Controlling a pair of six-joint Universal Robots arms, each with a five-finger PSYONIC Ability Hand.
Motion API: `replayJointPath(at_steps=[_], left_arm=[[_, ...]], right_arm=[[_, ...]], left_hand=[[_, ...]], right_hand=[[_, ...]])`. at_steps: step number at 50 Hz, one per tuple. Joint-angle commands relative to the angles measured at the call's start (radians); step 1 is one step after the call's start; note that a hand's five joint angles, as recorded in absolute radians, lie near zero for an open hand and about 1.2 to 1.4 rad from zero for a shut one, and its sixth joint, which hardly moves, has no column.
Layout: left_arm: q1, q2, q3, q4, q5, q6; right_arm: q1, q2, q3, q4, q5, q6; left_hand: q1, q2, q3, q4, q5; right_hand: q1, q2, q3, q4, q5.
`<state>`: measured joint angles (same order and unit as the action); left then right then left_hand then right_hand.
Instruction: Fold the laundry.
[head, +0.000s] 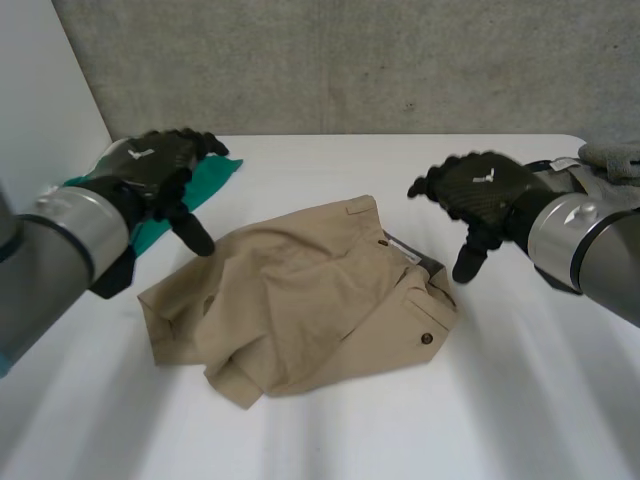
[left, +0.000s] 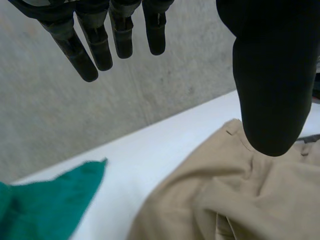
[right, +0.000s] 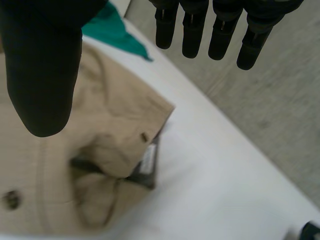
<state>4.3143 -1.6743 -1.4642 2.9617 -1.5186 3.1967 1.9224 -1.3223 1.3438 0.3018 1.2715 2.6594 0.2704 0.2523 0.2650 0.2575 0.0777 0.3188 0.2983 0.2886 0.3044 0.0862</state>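
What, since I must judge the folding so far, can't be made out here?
Shorts: head view, lower layers hidden by own folds.
Their label: right wrist view, too blurred to read.
Green cloth: head view, mostly behind the left hand.
Grey thing: head view, cut off by the edge.

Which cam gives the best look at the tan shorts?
Head view: the whole tan shorts lie crumpled on the white table. Left wrist view catches a corner and folds; right wrist view the open waistband, label and a button.
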Motion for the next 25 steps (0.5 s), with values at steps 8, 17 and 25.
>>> replayJointPath(at_steps=[8, 17, 25], left_arm=[[-0.214, 0.073, -0.272, 0.077, -0.205, 0.101], [-0.298, -0.131, -0.300, 0.154, -0.370, 0.121], [-0.260, -0.266, -0.257, 0.189, -0.367, 0.166]], right_arm=[[-0.042, 0.216, -0.169, 0.045, -0.202, -0.400], [-0.046, 0.412, -0.282, 0.125, -0.235, -0.501], [-0.017, 0.501, -0.287, 0.105, -0.241, -0.466]], left_hand=[[-0.089, -0.071, -0.084, -0.076, -0.071], [-0.096, -0.078, -0.090, -0.083, -0.078], [-0.061, -0.043, -0.055, -0.048, -0.042]], right_hand=[[-0.077, -0.056, -0.047, -0.062, -0.019], [-0.062, -0.042, -0.032, -0.048, -0.004], [0.213, 0.233, 0.243, 0.227, 0.271]])
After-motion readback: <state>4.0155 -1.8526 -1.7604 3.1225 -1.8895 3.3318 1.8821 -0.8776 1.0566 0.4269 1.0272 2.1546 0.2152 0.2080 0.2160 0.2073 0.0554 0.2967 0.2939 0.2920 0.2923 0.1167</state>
